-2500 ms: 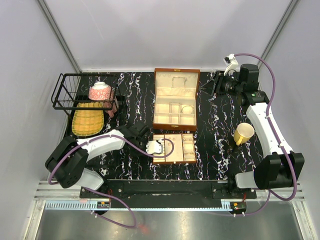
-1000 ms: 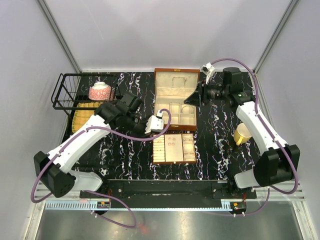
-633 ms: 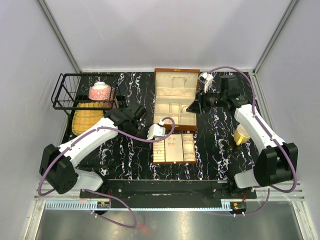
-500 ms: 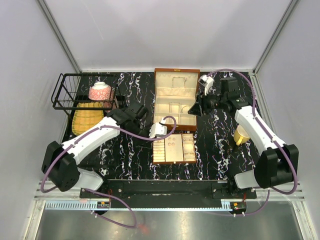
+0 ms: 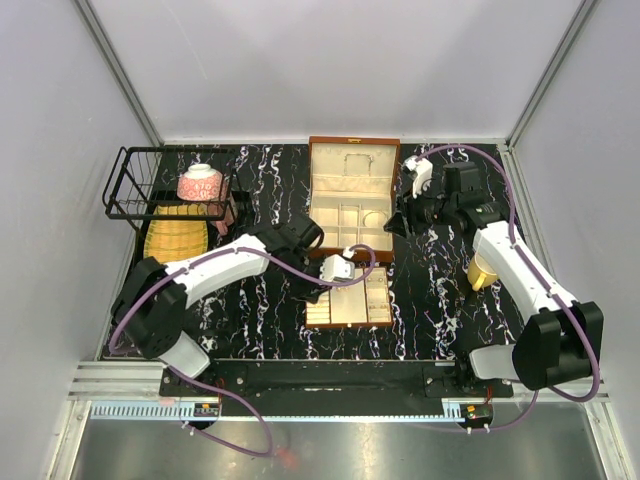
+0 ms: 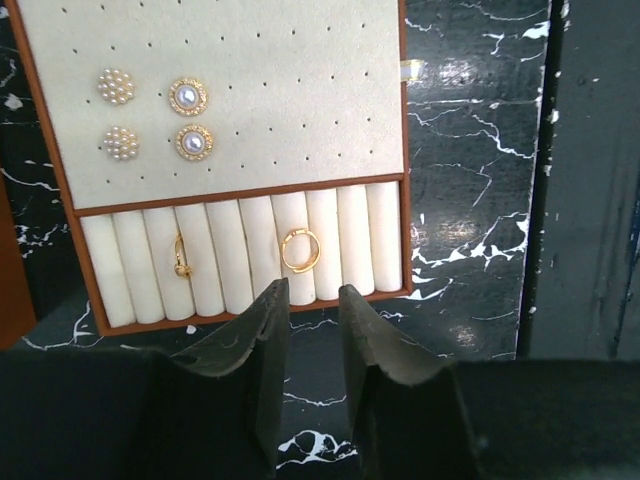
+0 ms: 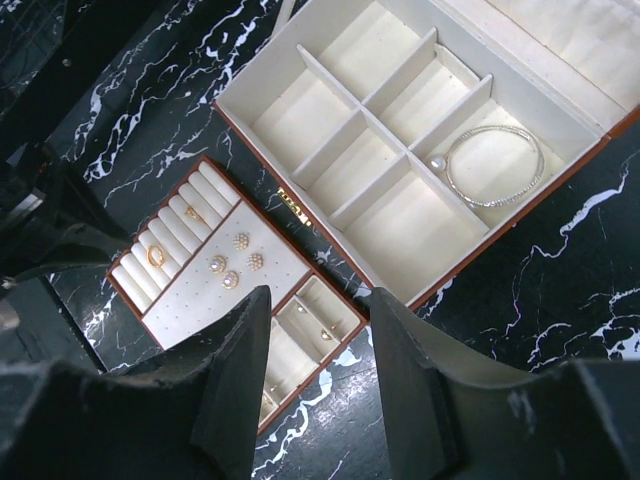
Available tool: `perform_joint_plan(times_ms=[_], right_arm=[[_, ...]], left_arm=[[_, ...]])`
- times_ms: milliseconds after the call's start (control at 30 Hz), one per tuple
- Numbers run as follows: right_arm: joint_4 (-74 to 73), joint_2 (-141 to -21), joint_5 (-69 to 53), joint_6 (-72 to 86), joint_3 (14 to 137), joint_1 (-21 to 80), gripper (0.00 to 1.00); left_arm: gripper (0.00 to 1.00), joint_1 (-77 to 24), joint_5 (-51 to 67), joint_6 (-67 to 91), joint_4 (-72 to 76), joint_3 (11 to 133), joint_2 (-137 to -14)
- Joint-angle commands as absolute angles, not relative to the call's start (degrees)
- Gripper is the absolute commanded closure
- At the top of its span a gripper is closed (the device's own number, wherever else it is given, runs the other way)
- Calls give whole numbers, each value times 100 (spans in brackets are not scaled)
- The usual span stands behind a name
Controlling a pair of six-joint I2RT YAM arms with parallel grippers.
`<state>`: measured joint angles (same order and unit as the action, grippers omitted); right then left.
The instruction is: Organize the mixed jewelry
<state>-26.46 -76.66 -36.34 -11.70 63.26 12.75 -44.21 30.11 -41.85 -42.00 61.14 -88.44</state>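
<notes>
Black marble bench [image 5: 440, 290]: the left gripper [image 6: 312, 293], narrowly spread and empty, is hovering at the tray's [image 6: 300, 80] edge. The gold ring [image 6: 300, 250] is lying straight ahead among the rolls. The right gripper [image 7: 320, 295], spread, is hanging farther off.

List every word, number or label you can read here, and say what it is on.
Nothing is legible in any view.
Pink bowl: dark marks on its side, too small to read.
Small stickers on the front rail: too blurred to read.
Wrist views: no lettering visible.
</notes>
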Motion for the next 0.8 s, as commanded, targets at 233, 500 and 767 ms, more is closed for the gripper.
perform_joint_plan(times_ms=[233,500,767], right_arm=[[-2619,-7225,-3199,-1345,6065,1274,50],[-2628,-7189,-3164,-1397,5994,1274,50],[-2628,-7198,-3173,-1406,6003,1266,50]], left_arm=[[69,-4685,2742,-4342,-3946,6644,-9615],[69,-4711,2540,-4438,-3946,6697,-9817],[69,-4720,2470,-4526,-4025,6671,-9879]])
